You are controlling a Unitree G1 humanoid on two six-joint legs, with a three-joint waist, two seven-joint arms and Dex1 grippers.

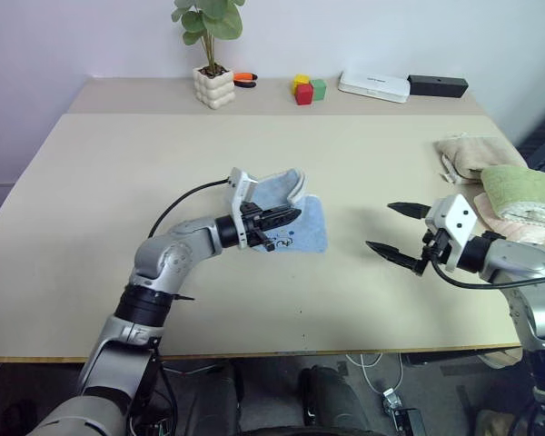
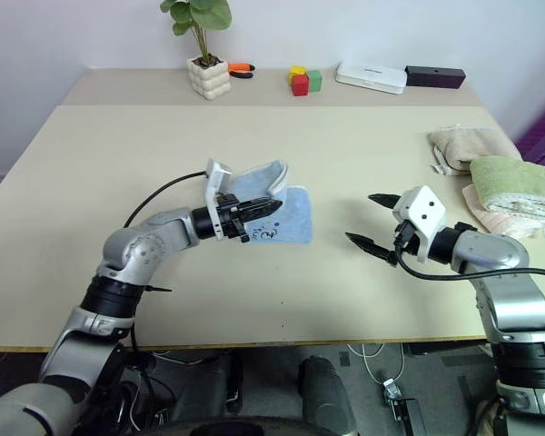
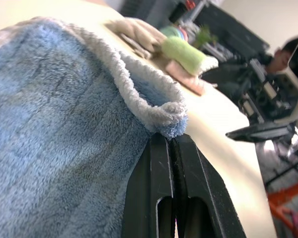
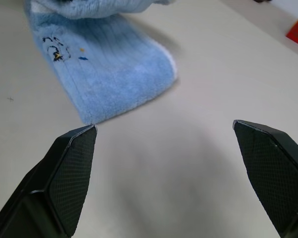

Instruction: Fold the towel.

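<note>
Bench (image 1: 118, 182) – pale beige, against a white wall. Left tool (image 1: 289, 216) clenches the blue towel's (image 1: 311, 229) hem, lifting it; right tool (image 1: 398, 232) gapes wide – empty.

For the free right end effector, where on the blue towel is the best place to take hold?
Probably the near right corner of the towel, approached from its right side: that folded edge lies flat and clear, facing the open right end effector. The left end effector already pinches the raised hem.

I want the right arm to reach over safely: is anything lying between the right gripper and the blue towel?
Nothing: the right wrist view shows bare table from the open right gripper to the towel.
</note>
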